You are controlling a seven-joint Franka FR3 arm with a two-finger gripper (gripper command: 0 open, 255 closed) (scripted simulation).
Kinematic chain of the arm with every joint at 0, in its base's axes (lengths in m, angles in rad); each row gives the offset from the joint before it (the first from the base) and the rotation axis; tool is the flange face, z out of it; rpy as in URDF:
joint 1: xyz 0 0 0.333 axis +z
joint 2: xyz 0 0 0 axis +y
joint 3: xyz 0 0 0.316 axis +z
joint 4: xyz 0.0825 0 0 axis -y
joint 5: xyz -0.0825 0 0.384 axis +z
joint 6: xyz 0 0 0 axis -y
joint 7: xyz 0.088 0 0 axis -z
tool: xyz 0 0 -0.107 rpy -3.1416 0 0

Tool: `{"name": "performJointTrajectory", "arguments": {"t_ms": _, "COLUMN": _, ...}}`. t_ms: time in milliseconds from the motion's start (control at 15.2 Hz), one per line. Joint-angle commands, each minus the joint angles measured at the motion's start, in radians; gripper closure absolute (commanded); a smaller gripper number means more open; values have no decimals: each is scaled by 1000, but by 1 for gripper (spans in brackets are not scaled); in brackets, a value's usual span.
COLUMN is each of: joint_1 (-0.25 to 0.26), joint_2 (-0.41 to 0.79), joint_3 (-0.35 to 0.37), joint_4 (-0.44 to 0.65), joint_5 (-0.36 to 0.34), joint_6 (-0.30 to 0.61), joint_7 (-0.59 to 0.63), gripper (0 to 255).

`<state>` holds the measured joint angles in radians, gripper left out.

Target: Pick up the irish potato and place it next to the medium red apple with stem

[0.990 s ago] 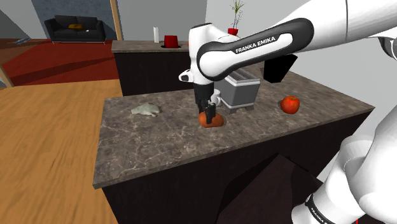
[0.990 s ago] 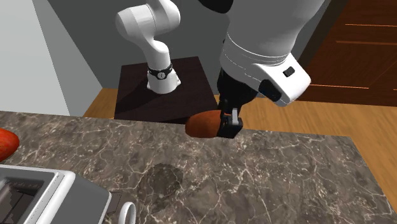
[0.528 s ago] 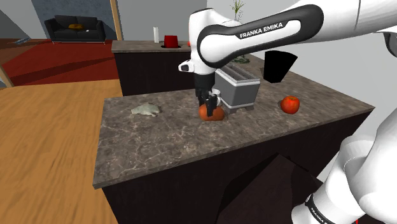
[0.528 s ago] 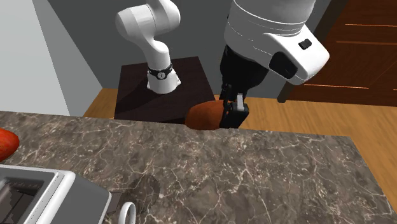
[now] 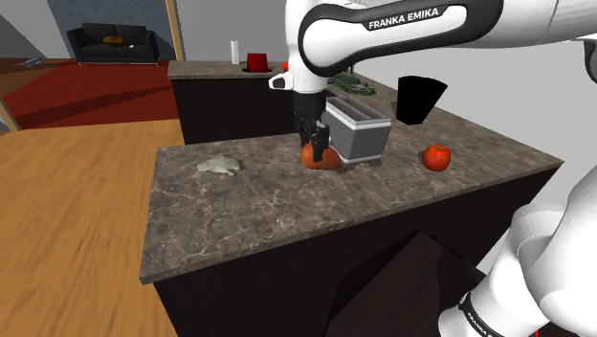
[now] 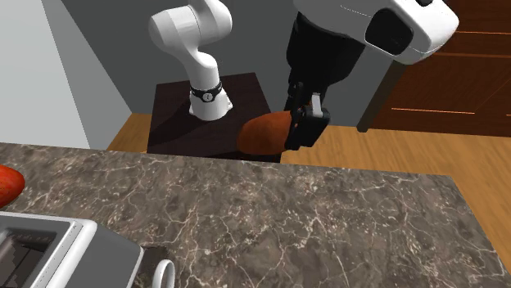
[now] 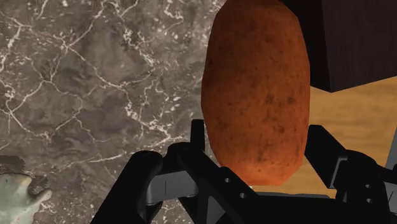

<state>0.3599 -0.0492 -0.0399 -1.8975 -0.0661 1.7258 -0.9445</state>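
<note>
1. Pinching a reddish-brown, oval, speckled potato (image 7: 256, 89) at its lower flanks with the black two-finger gripper (image 7: 254, 143); one finger pressed to each side, the long body jutting out past the fingertips
2. Carrying that potato (image 5: 320, 156) in the air, clear of the dark, white-veined marble countertop (image 5: 249, 206); already above the stone a second ago, higher half a second ago, higher again now
3. In the second exterior view, showing the potato (image 6: 264, 135) above the counter's far edge, against the dark stand and the wooden floor (image 6: 385, 151), where earlier it overlapped that edge
4. In the shoulder view, hanging just in front of the silver-grey, box-shaped toaster (image 5: 358, 134), overlapping its lower corner on that view's left
5. Well apart from the round red apple (image 5: 436, 157) with a stem, beyond the toaster toward the shoulder view's right; same spot as in both earlier pictures
6. On the other side, toward the shoulder view's left, leaving a pale grey-green crumpled lump (image 5: 219, 166) on the counter, unmoved
7. Raised with the white arm (image 5: 383, 33), its forearm higher in the shoulder view than a second ago
</note>
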Motion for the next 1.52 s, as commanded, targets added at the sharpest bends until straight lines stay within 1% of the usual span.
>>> {"name": "performJointTrajectory", "arguments": {"t_ms": 0, "joint_1": 0, "joint_2": -3, "joint_3": 0, "joint_4": 13, "joint_5": 0, "joint_6": -16, "joint_7": -1, "gripper": 255}}
{"name": "performJointTrajectory", "arguments": {"t_ms": 330, "joint_1": -50, "joint_2": -97, "joint_3": -56, "joint_4": -94, "joint_5": -25, "joint_6": 4, "joint_7": -98, "gripper": 255}}
{"name": "performJointTrajectory", "arguments": {"t_ms": 726, "joint_1": -111, "joint_2": -184, "joint_3": -133, "joint_4": -184, "joint_5": -66, "joint_6": 20, "joint_7": -221, "gripper": 255}}
{"name": "performJointTrajectory", "arguments": {"t_ms": 1056, "joint_1": -164, "joint_2": -231, "joint_3": -203, "joint_4": -228, "joint_5": -105, "joint_6": 31, "joint_7": -329, "gripper": 255}}
{"name": "performJointTrajectory", "arguments": {"t_ms": 1452, "joint_1": -226, "joint_2": -255, "joint_3": -296, "joint_4": -244, "joint_5": -152, "joint_6": 46, "joint_7": -465, "gripper": 255}}
